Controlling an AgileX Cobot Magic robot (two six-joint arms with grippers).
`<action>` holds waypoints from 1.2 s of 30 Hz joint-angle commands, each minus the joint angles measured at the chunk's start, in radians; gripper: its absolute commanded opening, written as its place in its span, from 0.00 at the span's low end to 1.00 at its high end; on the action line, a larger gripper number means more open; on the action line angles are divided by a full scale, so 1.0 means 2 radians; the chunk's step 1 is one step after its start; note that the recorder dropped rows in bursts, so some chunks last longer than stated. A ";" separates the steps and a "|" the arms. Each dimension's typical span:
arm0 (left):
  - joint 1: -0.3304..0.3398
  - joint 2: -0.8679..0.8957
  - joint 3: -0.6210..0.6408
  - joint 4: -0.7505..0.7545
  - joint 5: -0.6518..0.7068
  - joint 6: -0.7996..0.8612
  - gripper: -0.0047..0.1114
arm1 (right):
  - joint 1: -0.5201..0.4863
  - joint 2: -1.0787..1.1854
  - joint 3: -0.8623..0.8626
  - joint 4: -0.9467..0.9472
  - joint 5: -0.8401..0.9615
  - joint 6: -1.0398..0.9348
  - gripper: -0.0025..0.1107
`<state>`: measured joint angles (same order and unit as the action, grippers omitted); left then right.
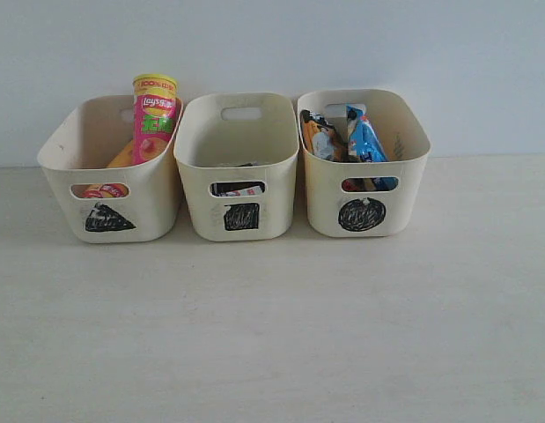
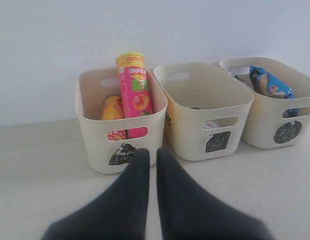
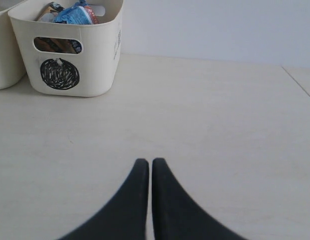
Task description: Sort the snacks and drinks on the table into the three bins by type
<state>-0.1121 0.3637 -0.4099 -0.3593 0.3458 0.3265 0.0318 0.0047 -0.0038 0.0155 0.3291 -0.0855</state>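
Three cream bins stand in a row at the back of the table (image 1: 272,335). The triangle bin (image 1: 61,176) holds an upright pink chip tube (image 1: 155,119) and a yellow-red tube (image 1: 122,159) lying inside. In the square bin (image 1: 239,150) the drink cartons (image 1: 239,188) show mostly through the handle slot. The circle bin (image 1: 404,167) holds the blue noodle pack (image 1: 364,139) and the orange snack bag (image 1: 318,134). My left gripper (image 2: 151,153) is shut and empty in front of the triangle bin (image 2: 94,140). My right gripper (image 3: 146,162) is shut and empty, off to the side of the circle bin (image 3: 102,60).
A pale wall rises right behind the bins. In the right wrist view a seam or table edge (image 3: 297,82) runs along the far side of the beige surface. Neither arm shows in the exterior view.
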 commanded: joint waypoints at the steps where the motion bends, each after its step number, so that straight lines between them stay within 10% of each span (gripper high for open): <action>1: 0.001 -0.004 0.032 0.001 -0.063 -0.007 0.08 | -0.001 -0.002 0.002 -0.001 -0.004 -0.001 0.02; 10: 0.001 -0.050 0.078 0.165 -0.096 -0.132 0.08 | -0.001 -0.002 0.002 -0.001 -0.004 -0.001 0.02; 36: 0.066 -0.182 0.185 0.165 -0.038 -0.156 0.08 | -0.001 -0.002 0.002 -0.001 -0.004 -0.001 0.02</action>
<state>0.0155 0.0034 -0.0701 -0.0287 0.2899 0.0273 0.0318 0.0047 -0.0038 0.0155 0.3291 -0.0855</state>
